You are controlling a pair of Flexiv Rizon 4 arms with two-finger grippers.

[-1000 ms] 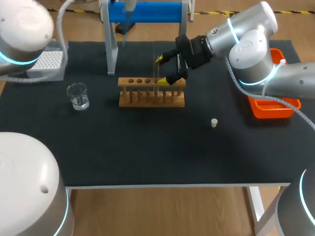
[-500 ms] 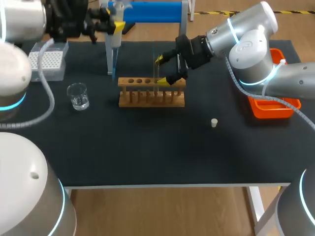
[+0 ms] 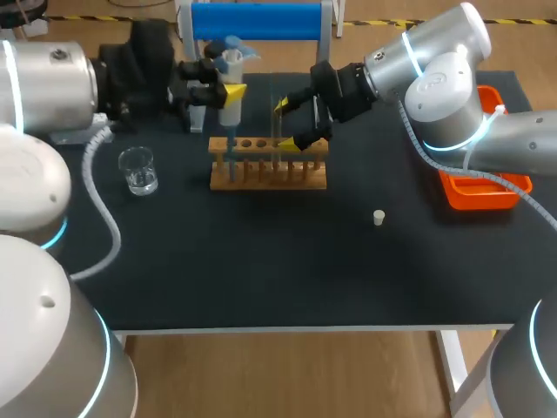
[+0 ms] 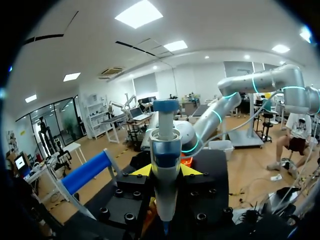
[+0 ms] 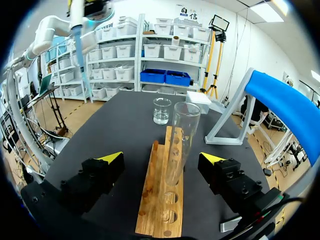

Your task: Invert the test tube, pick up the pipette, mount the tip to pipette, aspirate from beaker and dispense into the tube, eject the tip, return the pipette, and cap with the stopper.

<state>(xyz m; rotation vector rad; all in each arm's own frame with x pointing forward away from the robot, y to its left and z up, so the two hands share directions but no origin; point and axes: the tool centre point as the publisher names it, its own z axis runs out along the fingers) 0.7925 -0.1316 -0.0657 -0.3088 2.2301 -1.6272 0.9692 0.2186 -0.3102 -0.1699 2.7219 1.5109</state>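
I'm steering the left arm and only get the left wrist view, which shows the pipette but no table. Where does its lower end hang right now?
Observer: In the head view, the pipette in your left hand points down and appears to be over the left end of the wooden rack.
Operator: And the test tube?
Observer: The test tube stands upright in the rack, mouth up, between the right hand's open fingers. Neither finger touches it.
Operator: Is the stopper on yet?
Observer: No, the stopper lies loose on the table, to the right of the rack.
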